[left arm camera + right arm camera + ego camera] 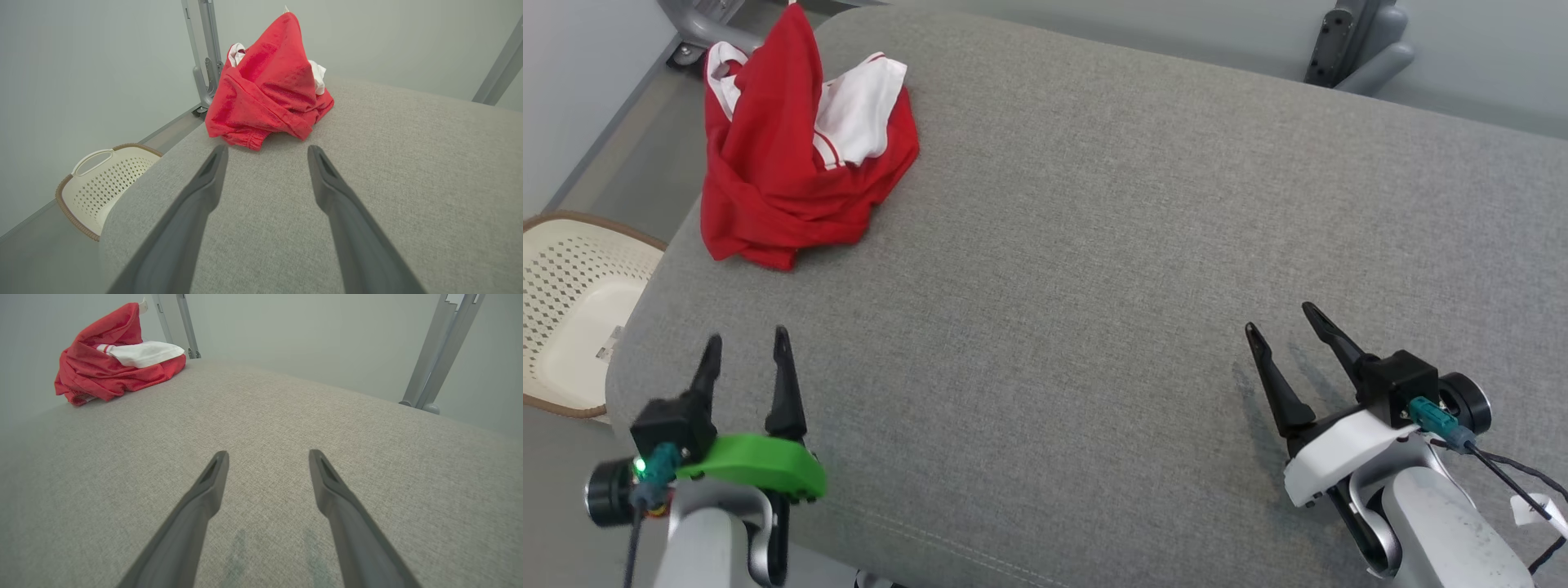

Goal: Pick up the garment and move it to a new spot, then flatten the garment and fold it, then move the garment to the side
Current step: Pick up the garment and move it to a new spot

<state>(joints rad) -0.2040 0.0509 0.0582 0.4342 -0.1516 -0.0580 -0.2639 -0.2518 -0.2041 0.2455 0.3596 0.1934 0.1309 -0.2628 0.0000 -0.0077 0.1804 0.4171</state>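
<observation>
At the far left edge of the head view, a cream perforated basket [580,269] with a brown rim sits on the floor, lower than the grey fabric-covered surface [1111,245] and just beside its left edge.

In the lower left of the frame, the left gripper [749,338] hovers over the near left corner of the surface. Its two dark fingers point up the frame with a clear gap between them and nothing in that gap. Its green wrist cover sits just below the fingers.

Above it, in the upper left of the frame, the garment [784,163] lies crumpled in a heap at the far left corner of the surface. It is red with a white part trimmed in red stripes, and one red fold stands up in a peak. It is well apart from both grippers. In the left wrist view the heap sits straight ahead, beyond the spread fingertips and not touching them.

The middle of the surface is plain grey cloth.

In the lower right of the frame, the right gripper [1279,318] is over the near right part of the surface. Its fingers are spread and hold nothing, and they lean toward the upper left. In the right wrist view their faint shadows fall on the cloth beneath.

At the upper right, a grey metal frame leg [1356,41] stands behind the surface.
</observation>
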